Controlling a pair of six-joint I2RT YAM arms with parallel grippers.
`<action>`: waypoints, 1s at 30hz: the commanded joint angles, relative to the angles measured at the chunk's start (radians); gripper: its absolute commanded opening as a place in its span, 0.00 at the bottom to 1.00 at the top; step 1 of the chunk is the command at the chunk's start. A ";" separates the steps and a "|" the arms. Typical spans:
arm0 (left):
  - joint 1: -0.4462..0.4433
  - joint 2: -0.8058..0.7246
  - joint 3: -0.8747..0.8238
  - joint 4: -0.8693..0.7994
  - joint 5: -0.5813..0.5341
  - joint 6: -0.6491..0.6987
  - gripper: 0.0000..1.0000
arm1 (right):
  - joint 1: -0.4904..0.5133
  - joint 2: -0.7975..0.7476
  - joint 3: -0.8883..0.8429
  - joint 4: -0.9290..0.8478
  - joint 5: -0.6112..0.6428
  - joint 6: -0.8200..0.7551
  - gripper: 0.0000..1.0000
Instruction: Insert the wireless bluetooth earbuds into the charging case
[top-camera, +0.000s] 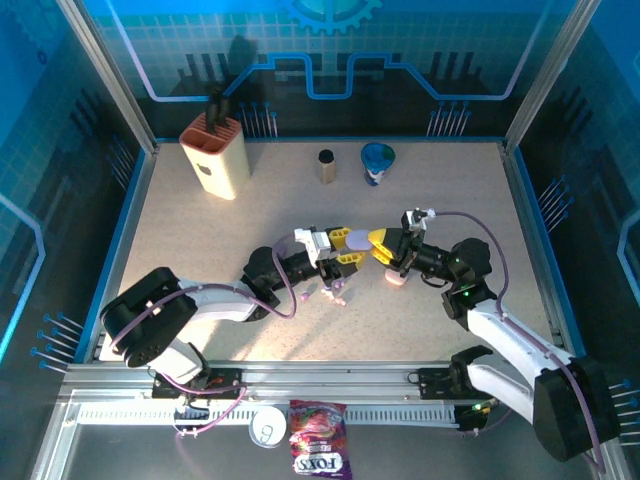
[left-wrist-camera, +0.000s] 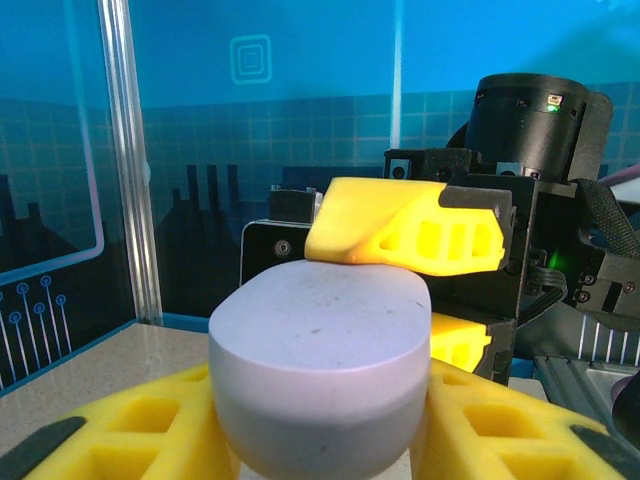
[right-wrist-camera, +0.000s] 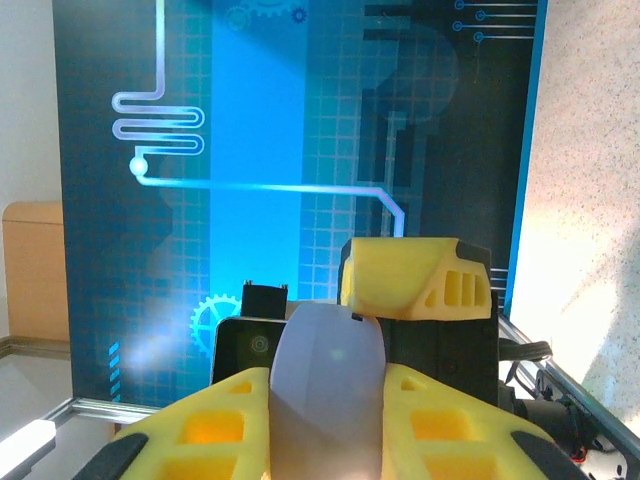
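FOXS is showing on the pink packet (top-camera: 317, 448). My right gripper (right-wrist-camera: 325, 390) is narrowly pinching the lavender charging case (left-wrist-camera: 318, 330); my left gripper (left-wrist-camera: 316, 400) is part open around it.

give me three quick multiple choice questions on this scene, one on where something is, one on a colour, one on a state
1. Where does the tan holder stand?
A back left
B back right
C near edge

2. What colour is the case between the yellow fingers?
A green
B lavender
C black

3. The right gripper is:
A open, holding nothing
B shut on the case
C shut on a spoon

Key: 1 A, the top view shows it in the back left corner; 2 B, both wrist views show it pale purple; 3 B, its fingers press the case's sides.
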 joint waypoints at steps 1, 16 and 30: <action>-0.002 0.012 0.034 0.034 0.036 -0.012 0.44 | -0.013 0.004 -0.007 0.030 -0.002 -0.006 0.08; -0.002 0.018 0.035 0.034 0.047 -0.021 0.47 | -0.014 0.013 -0.012 0.032 -0.002 -0.013 0.07; -0.002 0.023 0.042 0.034 0.067 -0.023 0.51 | -0.017 0.028 -0.013 0.051 -0.007 -0.010 0.07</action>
